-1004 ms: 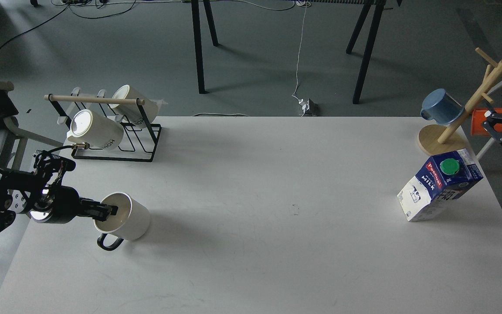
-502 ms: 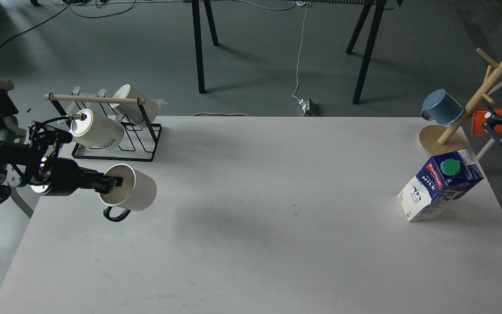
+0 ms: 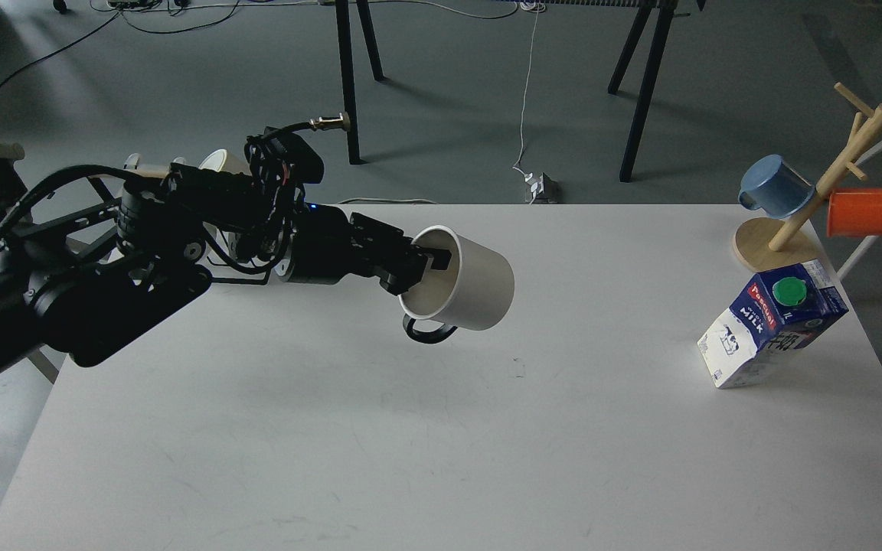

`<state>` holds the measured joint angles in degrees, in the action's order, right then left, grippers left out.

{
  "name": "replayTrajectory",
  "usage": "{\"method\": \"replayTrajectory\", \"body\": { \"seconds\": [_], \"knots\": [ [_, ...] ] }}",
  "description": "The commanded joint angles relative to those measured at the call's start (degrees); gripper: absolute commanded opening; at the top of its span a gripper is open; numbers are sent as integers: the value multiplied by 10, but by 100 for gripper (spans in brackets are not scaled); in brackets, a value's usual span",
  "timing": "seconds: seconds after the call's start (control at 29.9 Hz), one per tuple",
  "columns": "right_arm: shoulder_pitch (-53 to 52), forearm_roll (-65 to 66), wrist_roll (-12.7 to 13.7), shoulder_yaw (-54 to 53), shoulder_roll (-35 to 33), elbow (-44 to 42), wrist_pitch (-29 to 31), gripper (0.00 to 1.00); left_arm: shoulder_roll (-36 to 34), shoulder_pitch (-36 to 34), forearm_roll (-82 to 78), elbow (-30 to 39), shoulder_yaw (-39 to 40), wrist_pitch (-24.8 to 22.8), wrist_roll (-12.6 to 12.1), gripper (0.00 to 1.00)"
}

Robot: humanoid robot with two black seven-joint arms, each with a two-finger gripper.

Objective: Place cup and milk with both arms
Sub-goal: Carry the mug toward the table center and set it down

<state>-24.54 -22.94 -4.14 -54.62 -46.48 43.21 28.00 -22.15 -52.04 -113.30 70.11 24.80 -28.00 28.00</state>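
midway at best, judging from how things lie. white cylindrical mug with a black loop handle (image 3: pixel 460 289) held clear of the white table (image 3: pixel 441 444), tipped on its side with the open mouth facing the arm and the handle hanging below, over the table's middle-left. left gripper (image 3: pixel 424 264) pinching the mug's rim, one finger inside the mouth and the other against the outer wall. not set down yet, so the cup's placing remains. blue and white gable-top milk carton with a round green cap (image 3: pixel 774 324) standing untouched near the table's right edge, upright, well apart from the mug and just in front of the wooden mug tree (image 3: pixel 816 195) bearing a blue cup (image 3: pixel 776 187) and an orange cup (image 3: pixel 858 212). right gripper only partly visible at the right edge, so no telling its state; the carton's pick and placing likely all still to come.
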Motion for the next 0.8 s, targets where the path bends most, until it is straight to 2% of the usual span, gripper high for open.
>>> {"method": "replayTrajectory", "body": {
  "seconds": [0.0,0.13,0.27,0.67,0.77],
  "knots": [
    [-3,0,0,-1,-1,-1,0,99,64,20,-73,-33,1,0,0,0],
    [-8,0,0,-1,-1,2,0,99,120,26,-99,-86,0,0,0,0],
    [-14,0,0,-1,0,4,0,99,146,35,-117,-124,0,0,0,0],
    [-11,-1,0,-16,-2,5,0,99,150,57,-117,-138,-3,0,0,3],
    [-10,-1,0,-16,-2,5,0,99,148,53,-117,-138,-40,0,0,4]
  ]
}}
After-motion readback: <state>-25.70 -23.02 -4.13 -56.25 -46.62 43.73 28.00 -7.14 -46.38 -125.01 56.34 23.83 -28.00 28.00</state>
